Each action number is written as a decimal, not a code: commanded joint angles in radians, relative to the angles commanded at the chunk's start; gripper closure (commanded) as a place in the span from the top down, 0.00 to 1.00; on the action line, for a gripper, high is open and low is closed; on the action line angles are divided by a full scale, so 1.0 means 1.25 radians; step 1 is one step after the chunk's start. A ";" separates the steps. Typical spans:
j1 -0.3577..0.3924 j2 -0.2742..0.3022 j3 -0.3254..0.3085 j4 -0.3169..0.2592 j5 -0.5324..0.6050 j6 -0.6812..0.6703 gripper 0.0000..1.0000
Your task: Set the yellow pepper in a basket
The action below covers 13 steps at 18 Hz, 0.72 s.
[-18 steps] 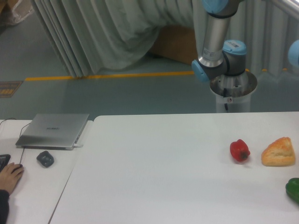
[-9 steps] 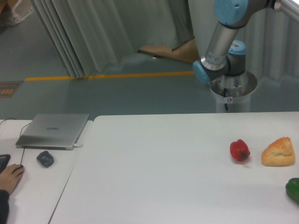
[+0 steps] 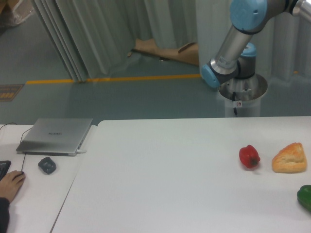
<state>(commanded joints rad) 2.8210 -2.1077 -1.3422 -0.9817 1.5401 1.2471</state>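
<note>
Far left edge, a person's bare hand (image 3: 9,183) rests on a smaller white side tabletop (image 3: 34,194), fingers by a black keyboard corner (image 3: 4,167). Just right of it sits a small dark grey mouse-like object (image 3: 47,165), w/ a closed silver laptop (image 3: 55,135) farther back on the same surface. A thin black cable (image 3: 9,127) runs near the laptop's left side.

Next, the big white tabletop (image 3: 160,179) takes up the centre and right. Its left and middle are bare white surface. Toward the right, a small red bell pepper (image 3: 249,156) lies on its side; just right of it, apart but near, lies a tan, wedge-shaped bread piece (image 3: 290,158). At the near right edge a dark green bell pepper (image 3: 305,197) is cut off by the frame.

Behind the tabletop, far right, the grey-and-blue robot arm (image 3: 233,48) rises from its round metal base (image 3: 242,92) and leans up to the right, out of frame. End effector isn't in view, so can't tell its opening or any hold. Yellow pepper and basket: not visible anywhere in frame.

Bkgd: grey pleated curtains (image 3: 87,34), greenish floor w/ a yellow line (image 3: 112,78), brown cardboard (image 3: 165,49).
</note>
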 joint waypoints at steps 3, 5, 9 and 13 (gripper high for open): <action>-0.002 0.010 -0.001 -0.001 0.000 -0.002 1.00; -0.009 0.032 -0.006 -0.002 0.000 0.001 1.00; -0.027 0.069 -0.022 -0.011 0.023 0.005 1.00; -0.033 0.090 -0.025 -0.012 0.027 0.010 1.00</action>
<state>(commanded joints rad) 2.7796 -1.9958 -1.3729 -0.9971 1.5739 1.2594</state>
